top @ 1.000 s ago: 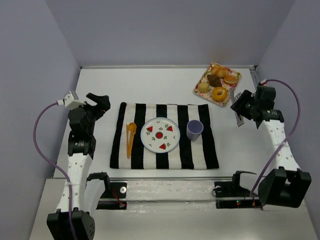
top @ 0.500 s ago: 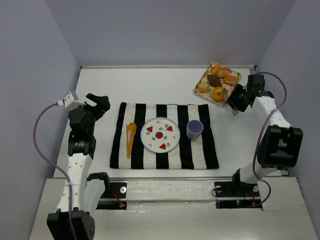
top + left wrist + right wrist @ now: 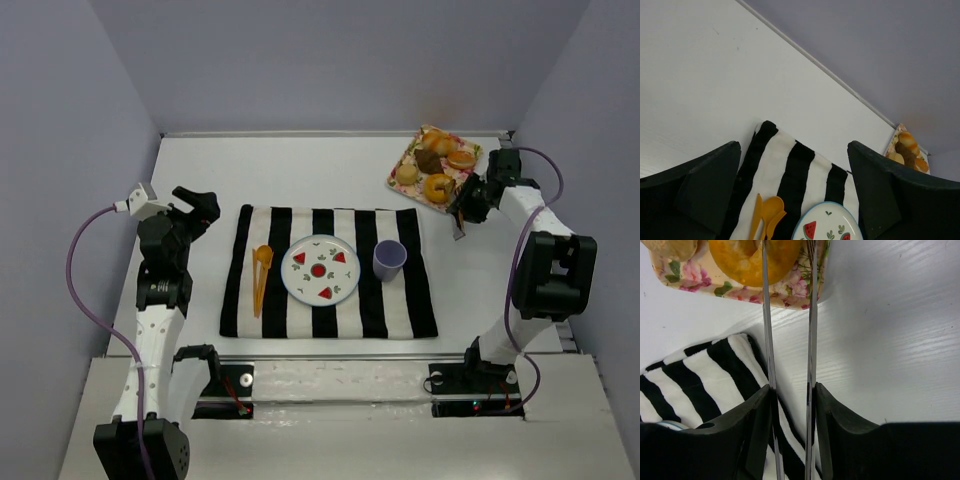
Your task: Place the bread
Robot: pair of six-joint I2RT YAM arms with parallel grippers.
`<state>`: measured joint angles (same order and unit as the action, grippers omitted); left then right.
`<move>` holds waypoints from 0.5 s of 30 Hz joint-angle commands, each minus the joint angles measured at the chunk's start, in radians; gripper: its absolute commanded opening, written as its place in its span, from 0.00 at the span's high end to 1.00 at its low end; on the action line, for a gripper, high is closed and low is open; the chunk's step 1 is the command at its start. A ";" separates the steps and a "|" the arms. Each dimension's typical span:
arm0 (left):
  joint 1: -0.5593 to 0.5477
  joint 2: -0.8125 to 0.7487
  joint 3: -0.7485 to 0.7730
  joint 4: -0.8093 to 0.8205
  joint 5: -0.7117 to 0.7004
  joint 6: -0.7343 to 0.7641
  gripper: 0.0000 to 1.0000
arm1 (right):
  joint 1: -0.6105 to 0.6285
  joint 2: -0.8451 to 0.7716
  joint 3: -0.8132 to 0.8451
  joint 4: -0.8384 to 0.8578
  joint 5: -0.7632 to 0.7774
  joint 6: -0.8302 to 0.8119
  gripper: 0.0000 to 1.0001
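Metal tongs [image 3: 764, 315] are pinched in the R end effector [image 3: 790, 395] w/ tips at the donut [image 3: 740, 257] on the floral tray [image 3: 795, 290], prob. for transfer to the watermelon plate [image 3: 320, 268]; L end effector [image 3: 795, 170] is parked open.

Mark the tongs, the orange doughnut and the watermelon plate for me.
tongs [image 3: 766, 315], right wrist view, on the left metal blade.
orange doughnut [image 3: 737, 260], right wrist view, on its glazed left side.
watermelon plate [image 3: 304, 272], top external view, on bare white surface left of centre.
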<state>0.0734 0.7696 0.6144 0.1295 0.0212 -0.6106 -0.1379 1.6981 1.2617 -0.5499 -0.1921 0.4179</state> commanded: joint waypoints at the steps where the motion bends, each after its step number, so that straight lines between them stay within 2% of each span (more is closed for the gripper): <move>1: -0.003 0.003 0.004 0.019 -0.001 0.012 0.01 | -0.003 -0.011 0.054 0.034 -0.012 -0.011 0.58; 3: -0.003 0.003 0.005 0.019 -0.003 0.012 0.01 | -0.003 -0.014 0.064 0.038 -0.017 -0.013 0.65; 6: -0.003 0.003 0.007 0.019 0.000 0.011 0.01 | -0.003 -0.031 0.073 0.036 -0.012 -0.008 0.85; 8: -0.003 0.003 0.008 0.019 0.003 0.009 0.01 | -0.003 -0.055 0.073 0.034 0.002 -0.007 0.93; 11: -0.003 0.002 0.008 0.019 0.011 0.009 0.01 | -0.003 -0.139 0.068 0.036 0.040 -0.007 0.93; 15: -0.003 -0.001 0.001 0.021 0.017 0.005 0.01 | -0.003 -0.277 0.051 0.034 0.010 -0.018 0.93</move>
<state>0.0734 0.7765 0.6144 0.1287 0.0227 -0.6109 -0.1379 1.5867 1.2816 -0.5583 -0.1680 0.4164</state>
